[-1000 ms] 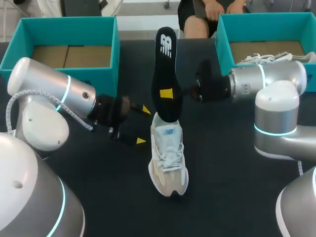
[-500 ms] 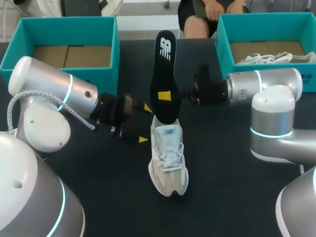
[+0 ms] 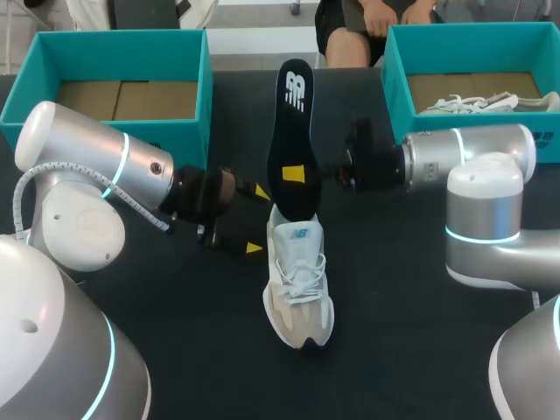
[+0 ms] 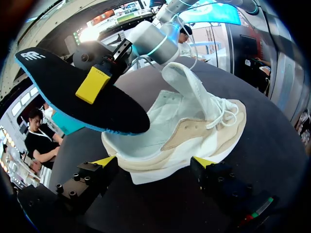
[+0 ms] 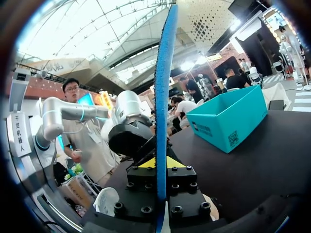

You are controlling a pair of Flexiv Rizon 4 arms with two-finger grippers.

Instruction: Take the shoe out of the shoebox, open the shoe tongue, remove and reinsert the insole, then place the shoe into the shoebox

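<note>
Two shoeboxes (image 3: 122,54) (image 3: 455,48), one insole (image 3: 293,131), one shoe (image 3: 297,280) out, perhaps a second shoe (image 3: 477,103) boxed.

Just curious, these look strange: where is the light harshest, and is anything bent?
Right wrist view: harsh backlight behind the insole, a blue strip edge-on. Left wrist view: the lens bends the table round the shoe. Head view: even light, soft sheen on the left arm.

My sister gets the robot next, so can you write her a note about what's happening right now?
Right gripper: fingers shut on the insole, held upright, lower end at the shoe opening.
Left gripper: open beside the shoe.
Shoe stands on the table, tongue pulled up.
Done: shoe out of the shoebox, tongue open.
To do: seat the insole, box the shoe.
</note>
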